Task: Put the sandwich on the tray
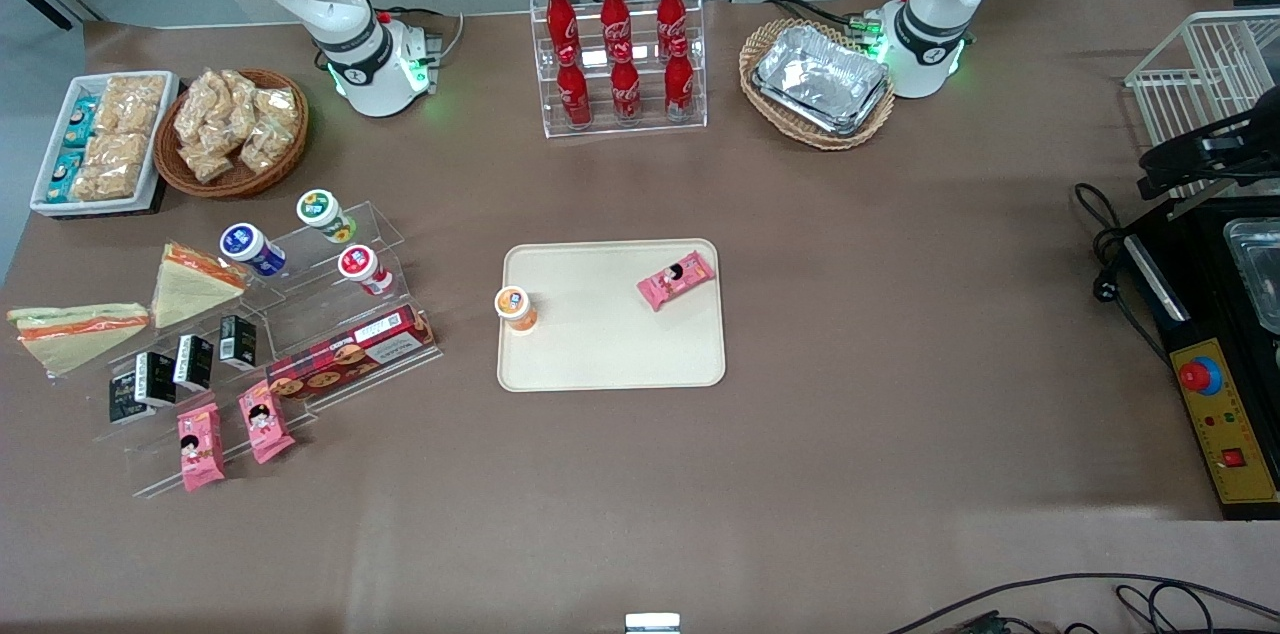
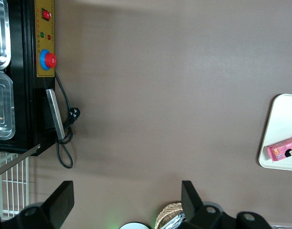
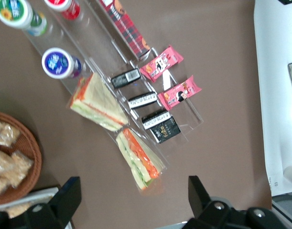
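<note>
Tool [image 3: 131, 202] open above sandwich [image 3: 138, 164] — labels unreadable.

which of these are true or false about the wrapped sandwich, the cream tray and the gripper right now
1. The green-and-orange-striped wrapped sandwich wedge lies on the cream-beige rectangular tray. False: it lies on the clear stepped rack, toward the working arm's end.
2. A pink snack pack lies on the tray. True.
3. The right gripper holds the sandwich. False: it is open, above it.
4. An orange-lidded cup stands at the tray's edge. True.
</note>
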You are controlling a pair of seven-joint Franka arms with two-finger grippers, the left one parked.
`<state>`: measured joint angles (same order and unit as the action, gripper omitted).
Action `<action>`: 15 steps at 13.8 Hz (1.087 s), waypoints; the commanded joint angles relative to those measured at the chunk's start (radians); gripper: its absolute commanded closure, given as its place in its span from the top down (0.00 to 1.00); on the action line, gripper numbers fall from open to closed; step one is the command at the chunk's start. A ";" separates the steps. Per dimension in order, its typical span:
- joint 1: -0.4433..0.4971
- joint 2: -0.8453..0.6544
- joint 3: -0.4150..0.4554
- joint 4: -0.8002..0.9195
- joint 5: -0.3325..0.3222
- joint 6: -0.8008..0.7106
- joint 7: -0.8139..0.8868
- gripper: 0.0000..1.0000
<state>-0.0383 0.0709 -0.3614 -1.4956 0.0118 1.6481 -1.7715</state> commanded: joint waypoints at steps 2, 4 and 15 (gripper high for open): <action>-0.095 0.047 0.007 0.009 0.052 0.041 -0.180 1.00; -0.123 0.069 0.009 0.009 0.068 0.042 -0.242 1.00; -0.180 0.148 0.050 0.008 0.073 0.122 -0.499 1.00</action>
<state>-0.2044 0.1947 -0.3211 -1.4959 0.0577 1.7571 -2.2154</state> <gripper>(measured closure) 0.000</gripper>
